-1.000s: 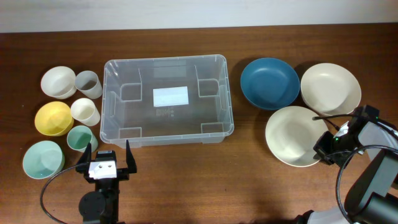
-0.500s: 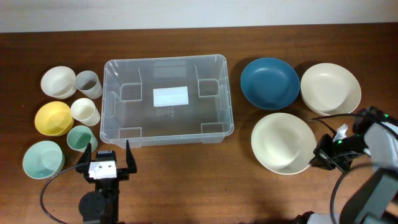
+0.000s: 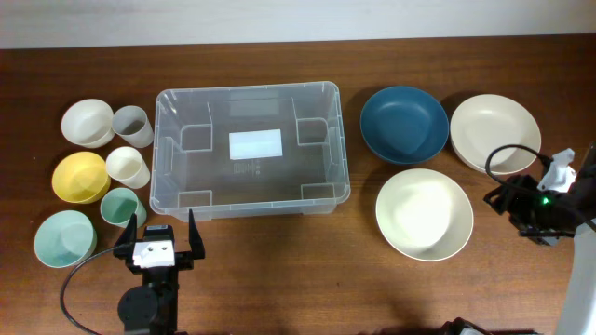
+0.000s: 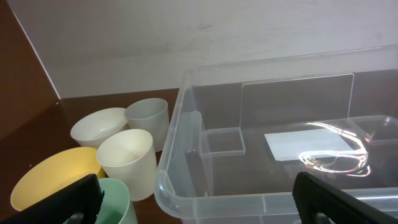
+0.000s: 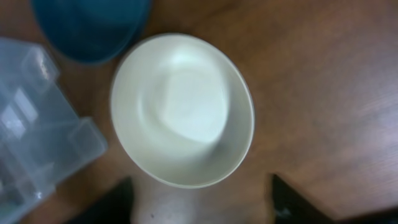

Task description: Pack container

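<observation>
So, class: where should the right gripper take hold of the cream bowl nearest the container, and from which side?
The cream bowl sits upright and is too wide to span, so probably pinch its rim from above, one finger inside and one outside, at the edge facing the right gripper.

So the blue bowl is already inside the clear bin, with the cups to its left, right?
Not quite: the overhead view shows the blue bowl on the table right of the container, not inside it. The cups are indeed on its left.
</observation>
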Robot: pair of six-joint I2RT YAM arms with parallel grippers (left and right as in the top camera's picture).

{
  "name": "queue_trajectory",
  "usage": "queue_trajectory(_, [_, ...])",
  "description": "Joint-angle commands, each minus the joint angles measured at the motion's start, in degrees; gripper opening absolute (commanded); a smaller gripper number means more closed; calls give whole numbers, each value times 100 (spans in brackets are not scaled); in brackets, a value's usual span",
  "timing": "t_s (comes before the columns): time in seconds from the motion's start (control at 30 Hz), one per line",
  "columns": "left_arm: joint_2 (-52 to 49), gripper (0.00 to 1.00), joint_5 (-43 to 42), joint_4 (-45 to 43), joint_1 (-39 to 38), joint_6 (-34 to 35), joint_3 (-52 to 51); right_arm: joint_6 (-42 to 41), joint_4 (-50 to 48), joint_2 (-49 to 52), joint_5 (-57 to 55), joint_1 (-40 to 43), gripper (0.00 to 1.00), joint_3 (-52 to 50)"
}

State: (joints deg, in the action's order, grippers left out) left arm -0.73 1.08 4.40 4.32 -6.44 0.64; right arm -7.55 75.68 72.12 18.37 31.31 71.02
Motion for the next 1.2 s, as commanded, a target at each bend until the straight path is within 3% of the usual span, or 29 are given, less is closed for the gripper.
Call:
queue_trajectory(0.0, [33, 100, 17, 33, 35, -92, -15, -39, -11, 190, -407, 22, 74, -334])
queue_trajectory(0.33, [33, 100, 17, 33, 35, -92, -15, -37, -1228, 1014, 125, 20, 79, -1609])
queue_trajectory(0.77, [33, 100, 17, 33, 35, -92, -15, -44, -1729, 2081, 46, 20, 79, -1676])
queue_trajectory(1.17, [33, 100, 17, 33, 35, -92, -15, -299, -1965, 2214, -413, 20, 76, -1676])
